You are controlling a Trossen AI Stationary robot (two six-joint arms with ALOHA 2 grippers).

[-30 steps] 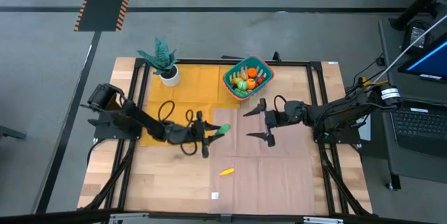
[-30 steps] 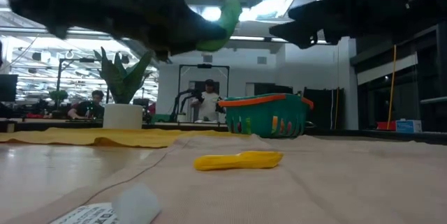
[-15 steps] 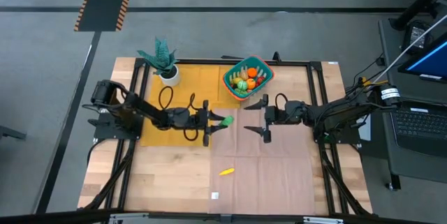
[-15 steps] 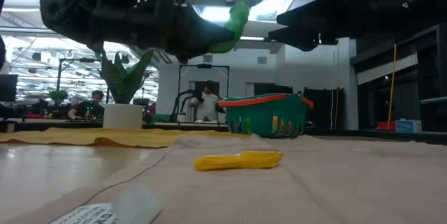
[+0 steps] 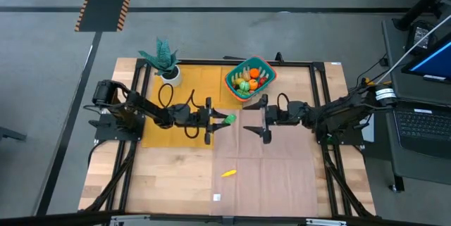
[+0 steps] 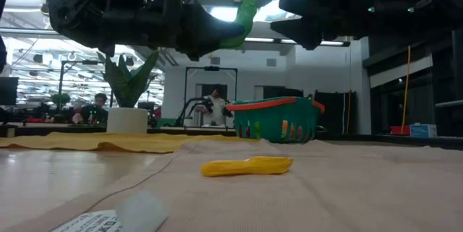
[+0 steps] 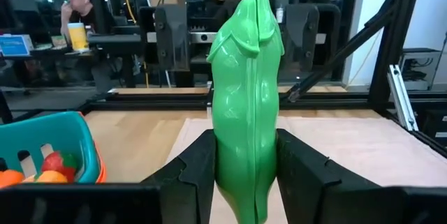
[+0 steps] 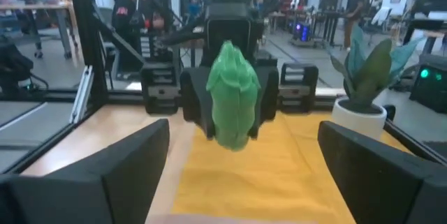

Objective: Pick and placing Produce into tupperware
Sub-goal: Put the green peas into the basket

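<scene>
Both arms had moved closer together since the earlier frame. The left gripper (image 5: pixel 213 120) held the glossy green toy vegetable (image 7: pixel 248 98) clamped upright between its fingers (image 7: pixel 192 172), high above the surface. The right gripper (image 5: pixel 262 119) faced it, fingers wide apart. The smooth plastic could slip out before reaching the teal plastic tupperware with orange-red rim (image 5: pixel 262 65).

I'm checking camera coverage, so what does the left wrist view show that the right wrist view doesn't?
Only the left wrist view shows the teal tupperware with produce in it, beside the left gripper shut on the green vegetable. Only the right wrist view shows the potted plant, the yellow cloth, and the open right gripper. Both show that green vegetable, held up off the table.
</scene>
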